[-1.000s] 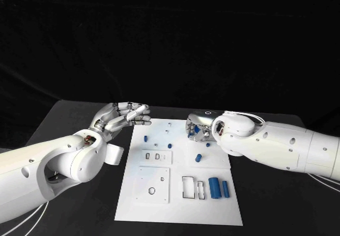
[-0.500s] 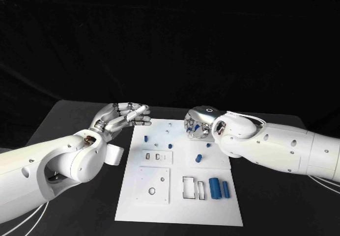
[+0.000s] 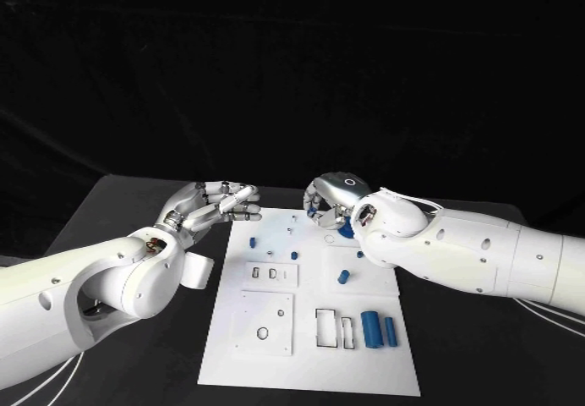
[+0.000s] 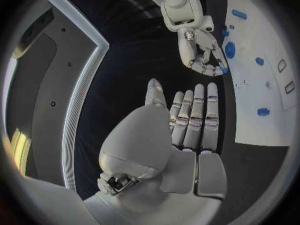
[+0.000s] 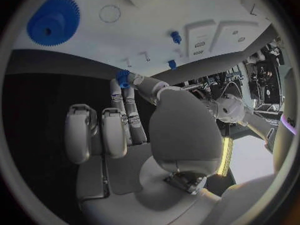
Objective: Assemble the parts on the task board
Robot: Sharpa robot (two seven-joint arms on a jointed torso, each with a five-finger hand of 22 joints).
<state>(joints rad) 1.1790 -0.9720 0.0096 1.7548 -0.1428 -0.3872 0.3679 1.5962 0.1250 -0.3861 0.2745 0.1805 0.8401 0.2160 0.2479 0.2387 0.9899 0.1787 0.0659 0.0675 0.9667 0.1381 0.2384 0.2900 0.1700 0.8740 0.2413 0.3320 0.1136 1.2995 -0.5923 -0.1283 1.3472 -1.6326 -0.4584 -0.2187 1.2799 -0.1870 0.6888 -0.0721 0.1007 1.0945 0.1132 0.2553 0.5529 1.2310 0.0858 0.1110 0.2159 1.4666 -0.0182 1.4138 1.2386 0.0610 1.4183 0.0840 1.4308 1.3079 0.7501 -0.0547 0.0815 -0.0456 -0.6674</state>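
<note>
Presently we record the task board (image 3: 311, 338) lying flat in the middle of the black table (image 3: 122, 211), with blue parts on it: two cylinders (image 3: 379, 329) side by side near its right edge, a small peg (image 3: 344, 275) further up, and a gear (image 5: 53, 22) at the far end. We list the left hand (image 3: 217, 205) raised beside the board's far left corner, fingers loosely curled and holding nothing. We list the right hand (image 3: 329, 203) over the far end, seemingly pinching a small blue part (image 5: 122, 78) at its fingertips.
</note>
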